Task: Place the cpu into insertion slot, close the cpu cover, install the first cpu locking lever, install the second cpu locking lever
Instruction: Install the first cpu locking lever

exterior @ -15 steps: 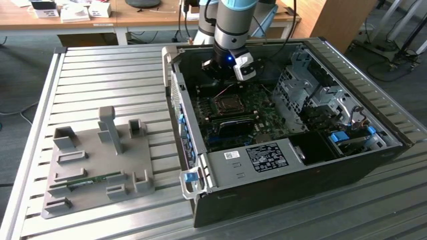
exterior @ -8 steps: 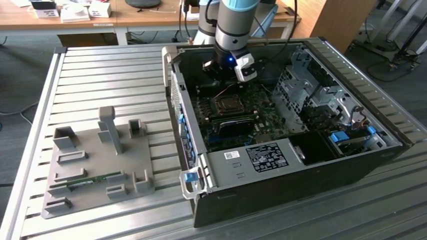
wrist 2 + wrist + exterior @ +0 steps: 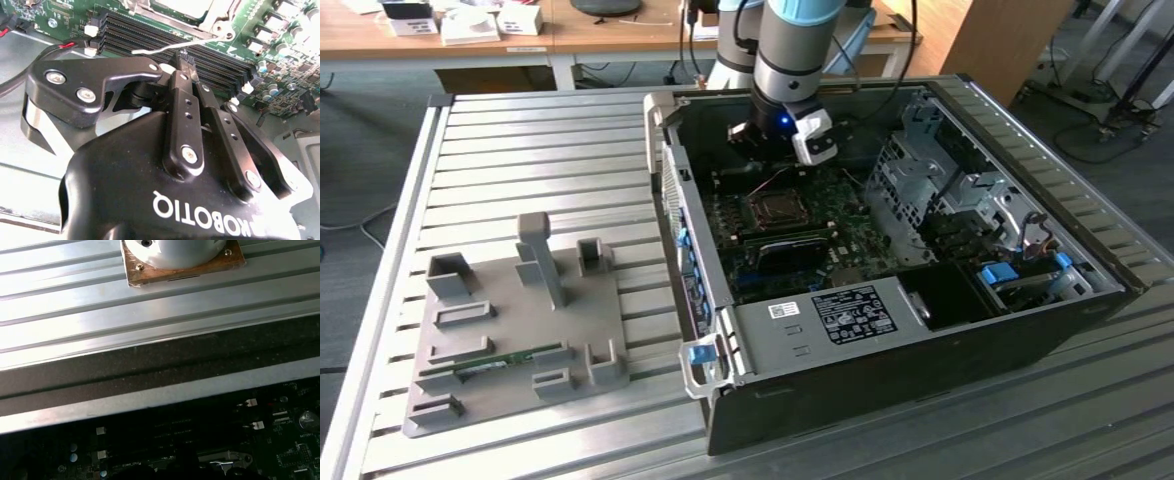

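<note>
Motherboard (image 3: 243, 26): lever (image 3: 162, 48) just beside pincer (image 3: 187, 59) (closed)

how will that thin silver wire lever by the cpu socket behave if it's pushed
The thin silver wire lever looks springy: it is long, slender and seemingly held at the socket end, so it would probably flex before moving. Its smooth round metal may slide off the black gripper tip. It is likely very light.

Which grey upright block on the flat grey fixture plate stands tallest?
The narrow grey post near the middle of the plate; every other block is clearly lower.
</note>
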Controlling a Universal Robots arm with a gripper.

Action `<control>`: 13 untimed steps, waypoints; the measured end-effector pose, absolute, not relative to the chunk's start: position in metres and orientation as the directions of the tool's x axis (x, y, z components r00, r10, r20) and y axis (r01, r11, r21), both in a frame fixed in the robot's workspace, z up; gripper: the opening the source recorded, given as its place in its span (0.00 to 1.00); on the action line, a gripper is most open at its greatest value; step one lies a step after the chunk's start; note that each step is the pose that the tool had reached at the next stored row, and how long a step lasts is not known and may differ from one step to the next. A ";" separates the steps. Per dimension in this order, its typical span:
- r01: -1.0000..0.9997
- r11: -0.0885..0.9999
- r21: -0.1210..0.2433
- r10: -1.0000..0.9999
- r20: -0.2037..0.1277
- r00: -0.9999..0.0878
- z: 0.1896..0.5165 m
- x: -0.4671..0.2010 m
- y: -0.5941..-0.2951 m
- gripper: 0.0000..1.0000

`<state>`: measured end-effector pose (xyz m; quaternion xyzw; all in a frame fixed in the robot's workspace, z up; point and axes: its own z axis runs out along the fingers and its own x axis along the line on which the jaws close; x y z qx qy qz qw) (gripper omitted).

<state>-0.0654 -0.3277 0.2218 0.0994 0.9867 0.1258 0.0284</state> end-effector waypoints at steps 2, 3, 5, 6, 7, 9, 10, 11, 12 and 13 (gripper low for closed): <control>0.189 0.948 0.255 0.203 -0.031 -0.979 0.222 -0.065 -0.328 0.11; 0.189 0.948 0.255 0.203 -0.031 -0.979 0.222 -0.064 -0.328 0.11; 0.189 0.948 0.255 0.203 -0.030 -0.979 0.222 -0.064 -0.328 0.11; 0.189 0.948 0.255 0.204 -0.030 -0.979 0.222 -0.063 -0.328 0.11; 0.189 0.948 0.255 0.204 -0.030 -0.979 0.222 -0.062 -0.328 0.11; 0.189 0.948 0.255 0.204 -0.030 -0.979 0.222 -0.061 -0.328 0.11; 0.190 0.948 0.255 0.204 -0.030 -0.979 0.222 -0.060 -0.328 0.11; 0.190 0.948 0.255 0.204 -0.030 -0.979 0.222 -0.059 -0.328 0.11; 0.190 0.948 0.255 0.204 -0.031 -0.979 0.222 -0.058 -0.328 0.11; 0.190 0.948 0.256 0.204 -0.031 -0.979 0.222 -0.057 -0.328 0.11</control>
